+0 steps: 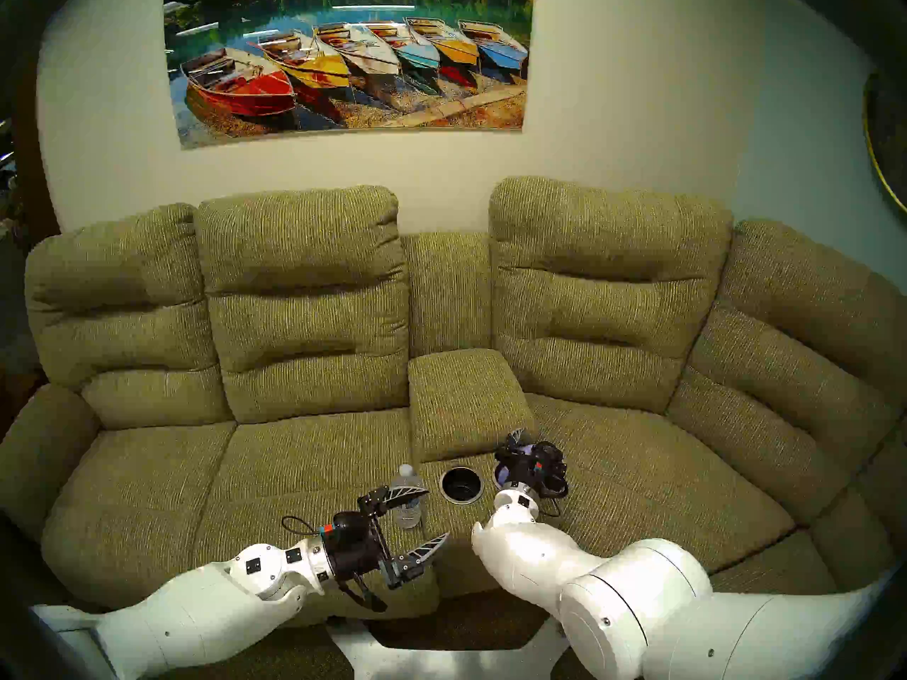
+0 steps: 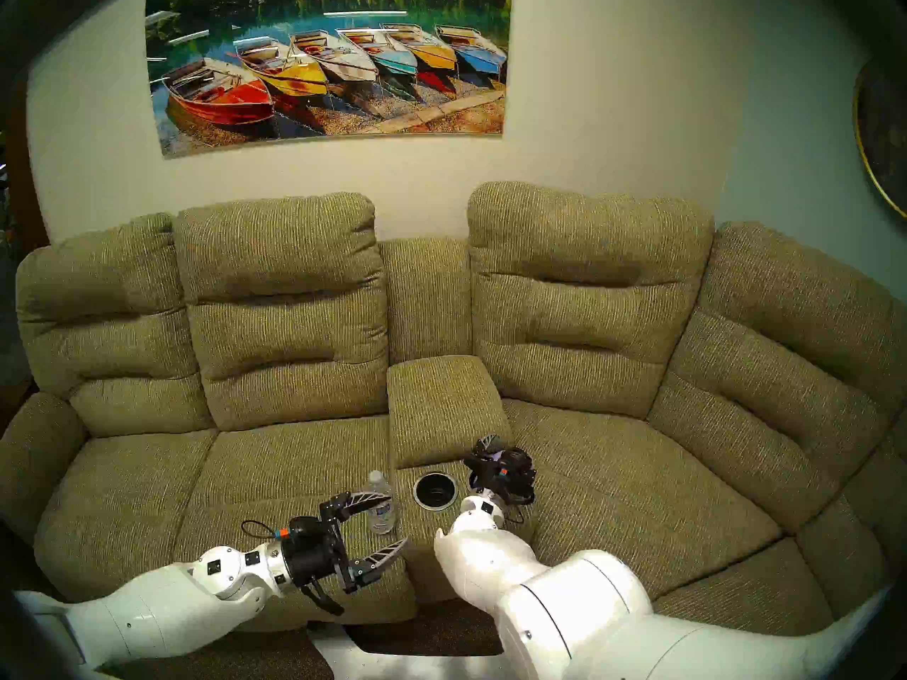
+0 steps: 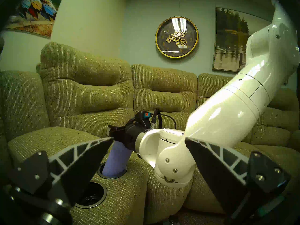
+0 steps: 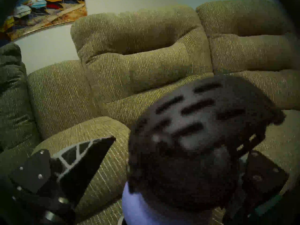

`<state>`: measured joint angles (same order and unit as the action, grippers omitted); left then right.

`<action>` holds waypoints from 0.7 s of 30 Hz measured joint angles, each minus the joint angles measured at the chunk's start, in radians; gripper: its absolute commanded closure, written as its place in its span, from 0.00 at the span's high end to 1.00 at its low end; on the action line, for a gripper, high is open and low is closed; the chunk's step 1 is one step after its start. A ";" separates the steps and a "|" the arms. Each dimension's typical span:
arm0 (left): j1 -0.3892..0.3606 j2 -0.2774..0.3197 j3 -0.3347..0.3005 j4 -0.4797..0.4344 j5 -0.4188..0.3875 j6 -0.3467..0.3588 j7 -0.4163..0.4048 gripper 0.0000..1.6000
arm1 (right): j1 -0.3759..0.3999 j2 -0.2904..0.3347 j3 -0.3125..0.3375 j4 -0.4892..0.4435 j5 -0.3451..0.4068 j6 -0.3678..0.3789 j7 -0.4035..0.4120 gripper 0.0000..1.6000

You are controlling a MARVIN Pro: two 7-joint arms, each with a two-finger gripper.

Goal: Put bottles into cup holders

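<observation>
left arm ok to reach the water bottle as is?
Probably yes. The left gripper is open, its fingers spread beside the upright water bottle on the seat cushion; nothing lies between them. The right gripper is busy at the lavender flask on the far side.

Layout: sofa console, 2 holders, 2 bottles.

Console [image 1: 461, 399] sits btwn the 2 seats. Holders side by side at its front: left holder [image 1: 461, 485] has nothing in it, right holder [image 3: 112, 175] has the flask [image 3: 117, 158] in it, tilted, my right gripper [image 1: 521, 460] at its top. Water bottle [image 1: 407, 500] upright on left seat, just left of console, beside my left gripper [image 1: 431, 516].
</observation>
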<state>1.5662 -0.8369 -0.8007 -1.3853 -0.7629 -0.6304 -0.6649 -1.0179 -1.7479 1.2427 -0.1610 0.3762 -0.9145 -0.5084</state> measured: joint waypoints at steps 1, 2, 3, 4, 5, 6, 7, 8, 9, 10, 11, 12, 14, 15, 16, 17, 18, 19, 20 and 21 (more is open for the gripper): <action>0.000 0.000 0.000 0.000 0.000 0.000 0.000 1.00 | 0.000 0.000 -0.002 0.000 -0.004 -0.005 0.000 1.00; 0.000 0.000 0.000 0.000 0.000 0.000 0.000 1.00 | 0.001 0.000 -0.005 0.000 -0.007 -0.009 0.000 1.00; 0.000 0.000 0.000 0.000 0.000 0.000 0.000 1.00 | 0.001 0.000 -0.008 -0.001 -0.013 -0.014 -0.003 1.00; 0.000 0.000 0.000 0.000 0.000 0.000 0.000 1.00 | 0.001 0.001 -0.011 -0.003 -0.018 -0.018 -0.006 1.00; 0.000 0.000 0.000 0.000 0.000 0.000 0.000 1.00 | 0.000 0.002 -0.013 -0.008 -0.022 -0.021 -0.011 1.00; 0.000 0.000 0.000 0.000 0.000 0.000 0.000 1.00 | 0.000 0.002 -0.015 -0.011 -0.025 -0.022 -0.014 1.00; 0.000 0.000 0.000 0.000 0.000 0.000 0.000 1.00 | 0.000 0.003 -0.016 -0.015 -0.028 -0.024 -0.017 1.00; 0.000 0.000 0.000 0.000 0.000 0.000 0.000 1.00 | -0.003 0.006 -0.019 -0.030 -0.035 -0.026 -0.023 1.00; 0.000 0.000 0.000 0.000 0.000 0.000 0.000 1.00 | -0.007 0.009 -0.020 -0.044 -0.040 -0.028 -0.028 1.00; 0.000 0.000 0.000 0.000 0.000 0.000 0.000 1.00 | -0.011 0.013 -0.021 -0.060 -0.044 -0.029 -0.033 1.00; 0.000 0.000 0.000 0.000 0.000 0.000 0.000 1.00 | -0.016 0.016 -0.022 -0.075 -0.048 -0.030 -0.038 1.00; 0.000 0.000 0.000 0.000 0.000 0.000 0.000 1.00 | -0.018 0.018 -0.022 -0.084 -0.051 -0.031 -0.042 1.00; 0.000 0.000 0.000 0.000 0.000 0.000 0.000 1.00 | -0.030 0.025 -0.024 -0.120 -0.065 -0.033 -0.061 1.00; 0.000 0.000 0.000 0.000 0.000 0.000 0.000 1.00 | -0.034 0.029 -0.026 -0.134 -0.072 -0.033 -0.072 1.00; 0.000 0.000 0.000 0.000 0.000 0.000 0.000 1.00 | -0.036 0.031 -0.027 -0.142 -0.077 -0.034 -0.078 1.00; 0.000 0.000 0.000 0.000 0.000 0.000 0.000 1.00 | -0.038 0.033 -0.028 -0.149 -0.082 -0.034 -0.085 1.00; 0.000 0.000 0.000 0.000 0.000 0.000 0.000 1.00 | -0.042 0.038 -0.031 -0.164 -0.094 -0.034 -0.099 1.00; 0.000 0.000 0.000 0.000 0.000 0.000 0.000 1.00 | -0.047 0.044 -0.033 -0.182 -0.107 -0.035 -0.114 1.00; 0.000 0.000 0.000 0.000 0.000 0.000 0.000 1.00 | -0.054 0.055 -0.034 -0.208 -0.123 -0.035 -0.139 1.00; 0.000 0.000 0.000 0.000 0.000 0.000 0.000 1.00 | -0.056 0.058 -0.034 -0.216 -0.128 -0.036 -0.147 1.00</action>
<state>1.5661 -0.8372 -0.8008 -1.3853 -0.7630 -0.6307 -0.6647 -1.0740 -1.6895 1.2091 -0.3766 0.2486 -0.9502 -0.6552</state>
